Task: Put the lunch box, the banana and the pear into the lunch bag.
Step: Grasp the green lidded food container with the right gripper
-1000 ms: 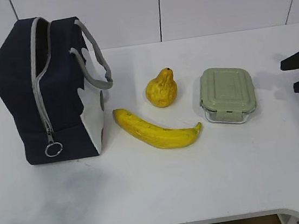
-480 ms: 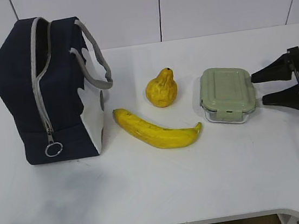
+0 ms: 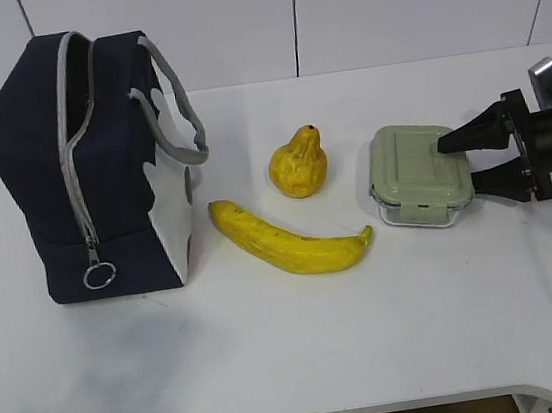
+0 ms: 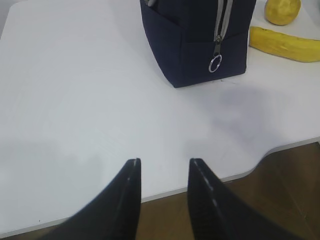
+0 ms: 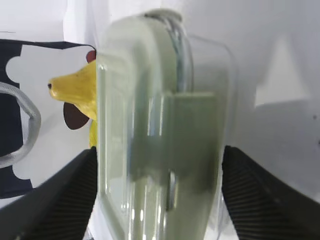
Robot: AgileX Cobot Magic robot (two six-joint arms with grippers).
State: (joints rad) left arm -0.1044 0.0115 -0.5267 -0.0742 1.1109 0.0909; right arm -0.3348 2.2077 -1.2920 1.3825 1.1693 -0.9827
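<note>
The lunch box, clear glass with a sage-green lid, sits at the right of the table. My right gripper is open with its jaws on either side of the box's right end; in the right wrist view the lunch box fills the gap between the fingers, not squeezed. The pear stands left of the box, the banana lies in front of it. The navy lunch bag stands at the left, its zipper open at the top. My left gripper is open and empty near the table's front edge.
The bag's ring pull hangs low on its front. The pear and the bag's grey handle show behind the box in the right wrist view. The table's front edge lies under the left gripper.
My right gripper has moved left from the right edge of the view and now straddles the lunch box's right end. The objects have not moved.
</note>
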